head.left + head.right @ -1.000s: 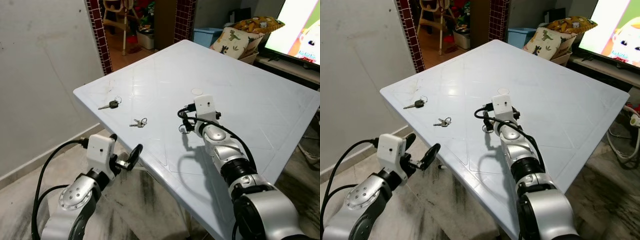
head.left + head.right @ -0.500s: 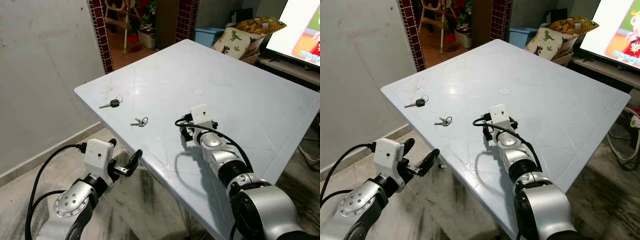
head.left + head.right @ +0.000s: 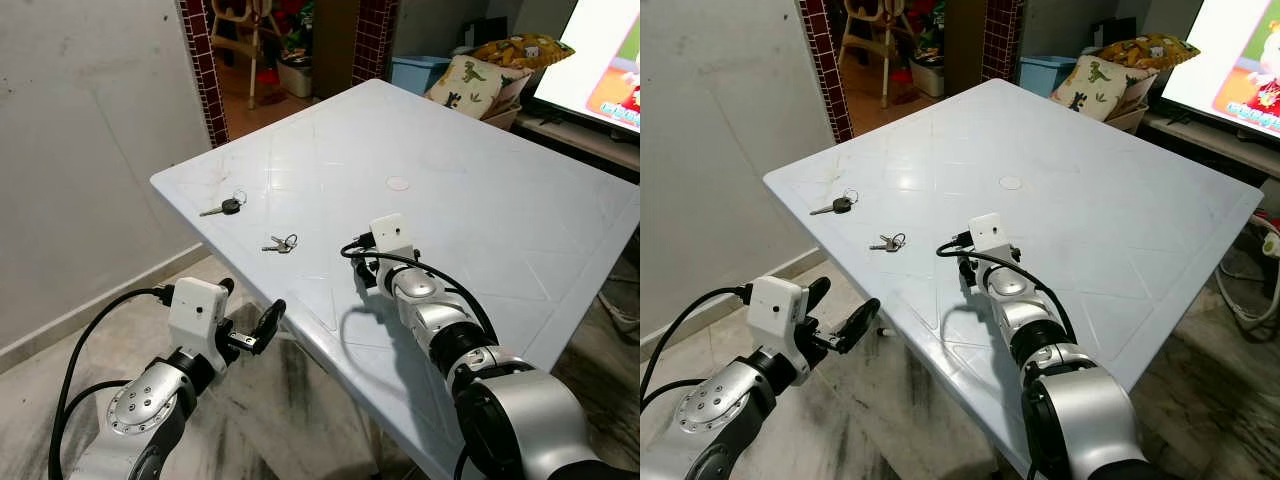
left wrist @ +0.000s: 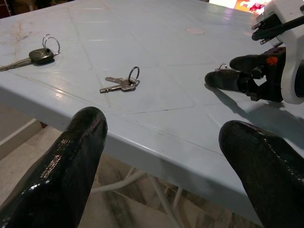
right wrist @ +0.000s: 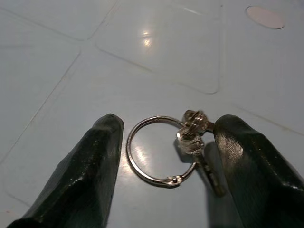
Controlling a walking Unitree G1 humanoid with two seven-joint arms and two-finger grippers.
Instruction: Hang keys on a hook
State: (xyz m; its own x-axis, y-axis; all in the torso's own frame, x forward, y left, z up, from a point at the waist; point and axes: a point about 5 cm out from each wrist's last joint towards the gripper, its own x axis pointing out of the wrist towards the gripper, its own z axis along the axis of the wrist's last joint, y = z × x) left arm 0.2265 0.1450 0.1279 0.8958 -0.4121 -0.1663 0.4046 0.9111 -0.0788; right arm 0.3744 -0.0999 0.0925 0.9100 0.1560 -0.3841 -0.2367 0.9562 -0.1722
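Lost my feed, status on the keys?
Right gripper open, fingers straddling key ring on table. Left gripper open, just beyond table edge. Nothing in the way.

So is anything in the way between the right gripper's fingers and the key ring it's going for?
Nothing visible. The right gripper is open and low over the table, with the key ring lying flat on the bare surface between its two fingers. The other two key sets lie apart, nearer the table's left edge.

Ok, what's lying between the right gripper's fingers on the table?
A silver key ring with small keys lies flat on the white table, between the right gripper's open fingers. Part of one key is hidden by a finger.
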